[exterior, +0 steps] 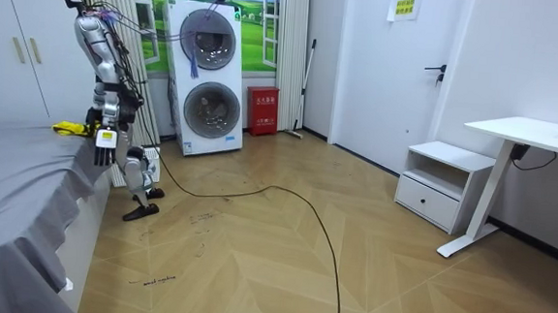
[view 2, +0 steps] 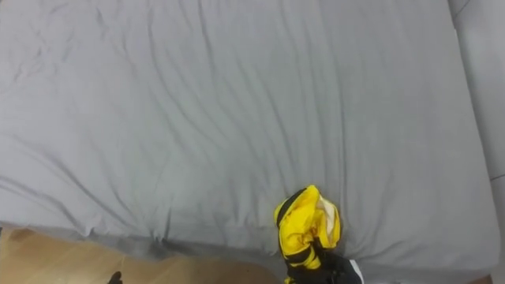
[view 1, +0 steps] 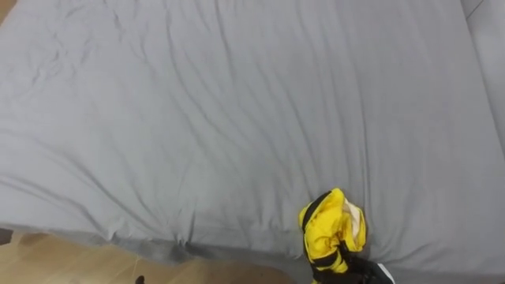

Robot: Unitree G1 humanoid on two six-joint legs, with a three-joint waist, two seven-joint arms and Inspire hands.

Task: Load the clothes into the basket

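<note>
Garment (view 1: 330, 229) is bunching at lower right on the bed (view 1: 197, 118), right hand (view 1: 367, 274) gripping it; left hand (exterior: 105, 146) is hanging open.

Domestic setting: a bedroom that is doubling as a laundry room. A bed (exterior: 9, 198) under a grey sheet is taking up the room view's left, and white wardrobe doors (exterior: 14, 43) are standing behind it. Two stacked front-loading laundry machines (exterior: 211, 75) are sitting against the far wall, with curtains (exterior: 291, 50) hanging beside them. A white desk (exterior: 533, 133) and a low drawer cabinet (exterior: 442, 181) are lining the right wall near a closed door (exterior: 460, 61). A herringbone wood floor (exterior: 282, 264) is running throughout.
</note>
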